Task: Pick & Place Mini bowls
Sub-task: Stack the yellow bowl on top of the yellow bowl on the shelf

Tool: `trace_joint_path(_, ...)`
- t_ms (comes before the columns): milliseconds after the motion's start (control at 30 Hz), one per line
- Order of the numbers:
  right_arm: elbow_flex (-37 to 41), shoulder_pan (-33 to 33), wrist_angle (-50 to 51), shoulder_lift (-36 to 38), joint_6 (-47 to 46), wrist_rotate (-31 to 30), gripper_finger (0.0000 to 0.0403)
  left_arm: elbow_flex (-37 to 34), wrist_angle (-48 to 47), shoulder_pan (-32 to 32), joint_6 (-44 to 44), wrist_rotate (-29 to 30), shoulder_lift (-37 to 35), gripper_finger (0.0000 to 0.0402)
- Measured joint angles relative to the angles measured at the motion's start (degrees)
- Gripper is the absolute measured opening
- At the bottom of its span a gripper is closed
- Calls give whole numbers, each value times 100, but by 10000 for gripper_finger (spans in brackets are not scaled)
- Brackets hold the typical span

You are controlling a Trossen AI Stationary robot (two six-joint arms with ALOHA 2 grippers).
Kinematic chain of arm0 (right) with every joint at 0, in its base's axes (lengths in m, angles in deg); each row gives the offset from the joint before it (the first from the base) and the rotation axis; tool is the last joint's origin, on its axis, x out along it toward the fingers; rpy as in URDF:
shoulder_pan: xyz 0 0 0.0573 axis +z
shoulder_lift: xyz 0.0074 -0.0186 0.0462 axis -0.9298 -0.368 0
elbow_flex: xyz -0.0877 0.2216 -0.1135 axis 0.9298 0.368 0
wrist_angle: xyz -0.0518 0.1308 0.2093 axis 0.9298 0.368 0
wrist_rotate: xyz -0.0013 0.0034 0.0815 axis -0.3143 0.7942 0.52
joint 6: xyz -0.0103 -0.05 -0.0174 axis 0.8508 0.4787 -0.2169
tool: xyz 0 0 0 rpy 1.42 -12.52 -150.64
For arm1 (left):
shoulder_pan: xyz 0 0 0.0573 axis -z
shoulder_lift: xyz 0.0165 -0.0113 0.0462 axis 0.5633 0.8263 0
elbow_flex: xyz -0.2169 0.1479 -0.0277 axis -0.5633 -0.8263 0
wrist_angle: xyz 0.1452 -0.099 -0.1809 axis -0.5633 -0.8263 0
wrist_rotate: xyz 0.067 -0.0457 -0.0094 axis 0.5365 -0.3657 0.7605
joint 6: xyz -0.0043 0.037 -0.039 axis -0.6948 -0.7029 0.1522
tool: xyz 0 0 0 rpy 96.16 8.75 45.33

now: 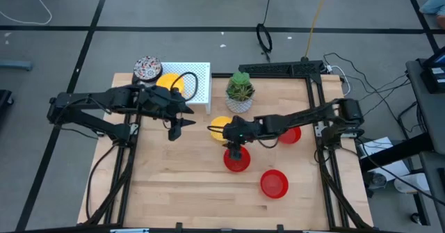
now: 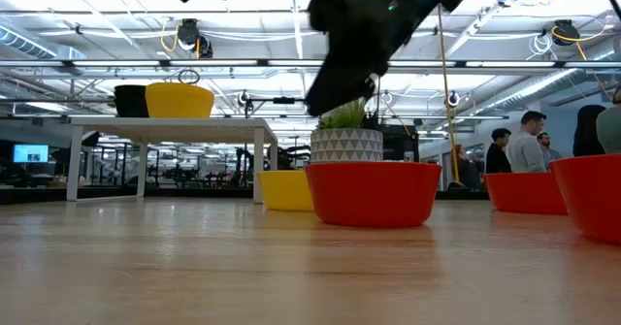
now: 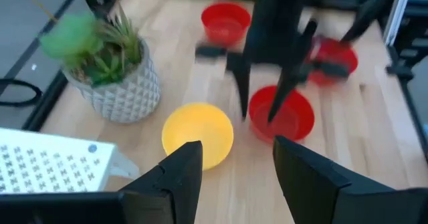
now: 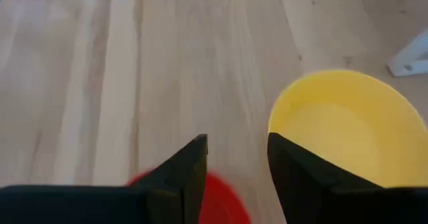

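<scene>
A red mini bowl (image 1: 236, 161) (image 2: 374, 194) stands on its base on the table. My right gripper (image 1: 235, 149) (image 4: 237, 154) hangs open just above its rim, fingers pointing down, clear of it in the low view. A yellow mini bowl (image 1: 220, 126) (image 4: 341, 127) stands just beyond it. Two more red bowls (image 1: 274, 183) (image 1: 291, 135) sit to the right. A yellow bowl (image 1: 171, 82) and a patterned bowl (image 1: 147, 68) are at the white rack (image 1: 197, 87). My left gripper (image 1: 174, 126) (image 3: 234, 177) hovers open left of the yellow bowl.
A white pot with a green plant (image 1: 240, 94) (image 3: 120, 77) stands behind the yellow bowl, close to both arms. Bare wood lies toward the near-left part of the table (image 1: 167, 191). People stand in the room behind (image 2: 529, 146).
</scene>
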Motion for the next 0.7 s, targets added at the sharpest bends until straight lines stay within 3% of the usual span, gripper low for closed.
trace_joint_path(267,34,470,1167,1139,-138,-173,136,-7,-37,354,-588,-4,943,186)
trace_joint_path(533,795,1065,1070,2290,-525,-800,136,-7,288,608,-1789,7,2097,186)
trace_joint_path(700,1649,1263,350,2903,-854,-1084,141,-7,665,595,-2199,13,2791,186)
